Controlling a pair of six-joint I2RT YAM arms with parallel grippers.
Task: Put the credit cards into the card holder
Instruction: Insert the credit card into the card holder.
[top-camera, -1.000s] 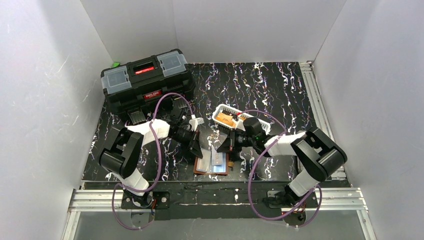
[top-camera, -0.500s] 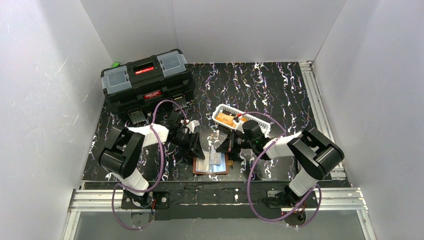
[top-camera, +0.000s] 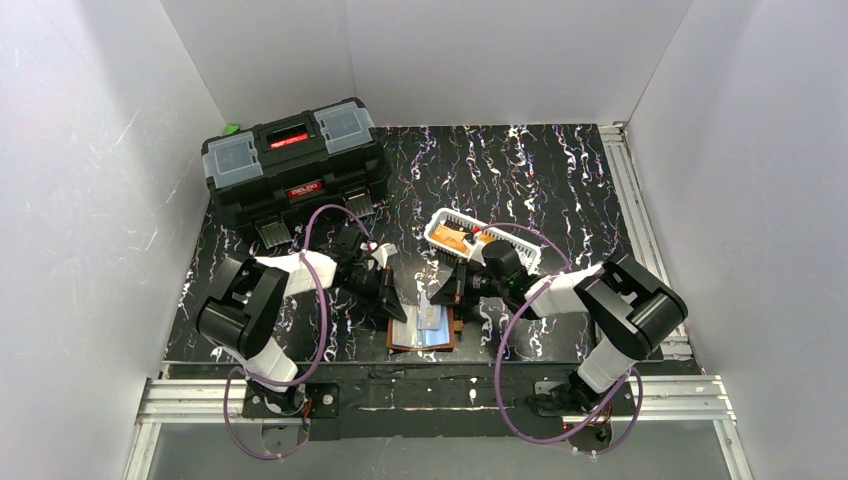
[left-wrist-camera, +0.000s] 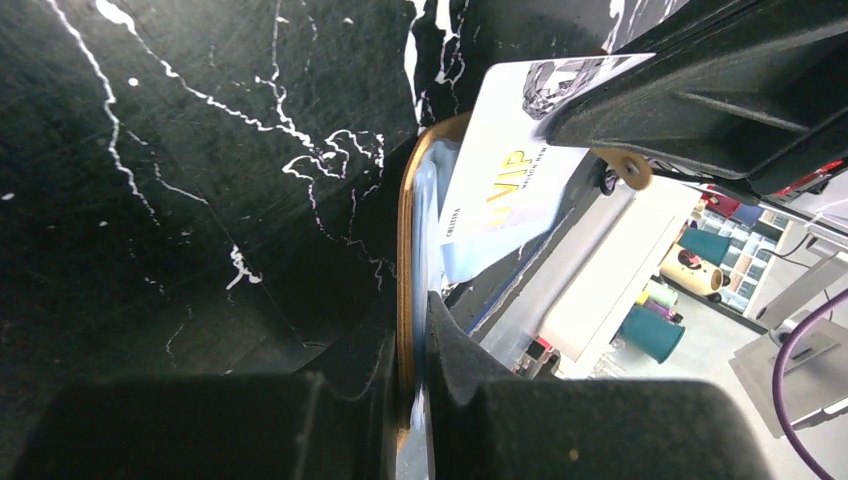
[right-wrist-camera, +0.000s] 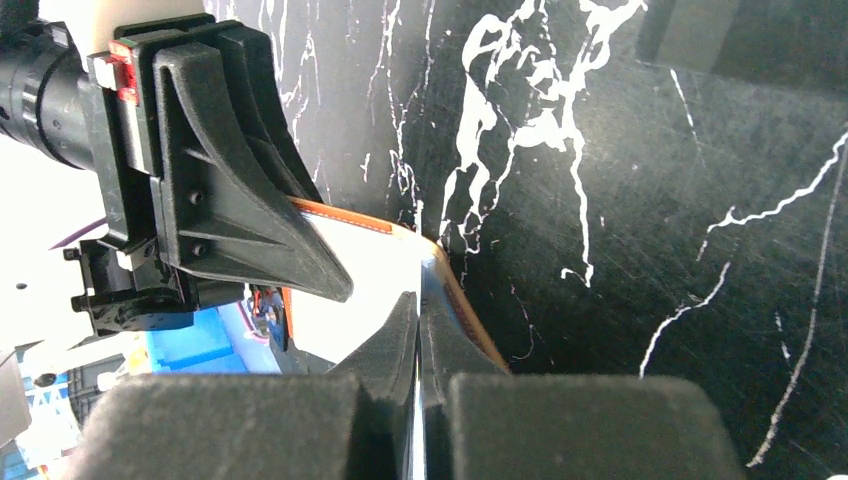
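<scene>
Brown leather card holder (top-camera: 422, 335) lies open near the table's (top-camera: 560, 180) front edge; left claw (top-camera: 396, 311) pinches its left rim; right claw (top-camera: 436, 297) clamps a white card (left-wrist-camera: 505, 180), tilted over it.

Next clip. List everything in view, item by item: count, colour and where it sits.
toolbox: one, black with a red label, back left of the table
green item: one, small, behind the toolbox; cannot tell what it is
basket: one, white, slotted, mid-table
orange cards: count unclear, orange, inside the basket
card holder: one, brown, lying open near the front edge between the arms
white card: one, gold VIP lettering, over the card holder
table: one, black with white marbling
left gripper: one, black, shut on the card holder's edge
right gripper: one, black, shut on the white card
</scene>
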